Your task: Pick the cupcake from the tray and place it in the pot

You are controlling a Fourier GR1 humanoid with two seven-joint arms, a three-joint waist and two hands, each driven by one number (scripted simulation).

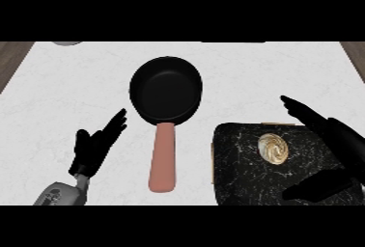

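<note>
Both hands look spread to me: right hand [329, 144] over the speckled black tray [242, 178] beside the cupcake [273, 147] (untouched), left hand [96, 144] resting left of the pink-handled pan [165, 90].

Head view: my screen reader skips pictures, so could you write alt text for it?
A swirl-topped cupcake sits on a dark marbled tray, with the open right hand over the tray's right side. A black pan with a pinkish handle lies left of the tray; the open left hand rests beyond it.
</note>
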